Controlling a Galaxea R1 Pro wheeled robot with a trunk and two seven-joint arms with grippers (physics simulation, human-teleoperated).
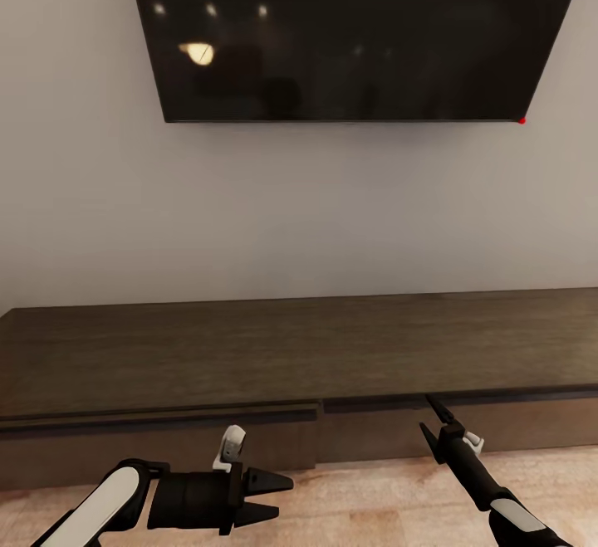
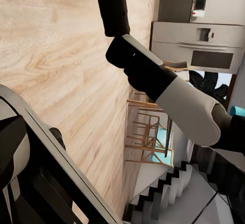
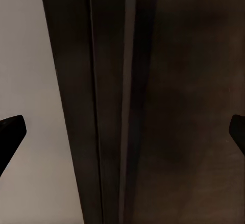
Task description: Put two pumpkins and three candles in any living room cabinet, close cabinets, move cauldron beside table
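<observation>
Left arm point(image 1: 112, 501) had a glossy white shell over the forearm, edged in black, running into a fat matte-black cylindrical wrist. Left gripper point(image 1: 278, 495) was black with two pointed wedge fingers, plus a small white clip-like bracket on top of the wrist (grey inset in it). Right arm point(image 1: 507, 514) was slimmer: black tube with a white panel near the elbow end, small white bracket by the wrist. Right gripper point(image 1: 430, 416) was black, thin, with two spread, pointed fingers. In the left wrist view the right arm point(image 2: 168, 91) showed as black segments and a rounded white shell. Right wrist view showed two black fingertips point(image 3: 10, 132).
</observation>
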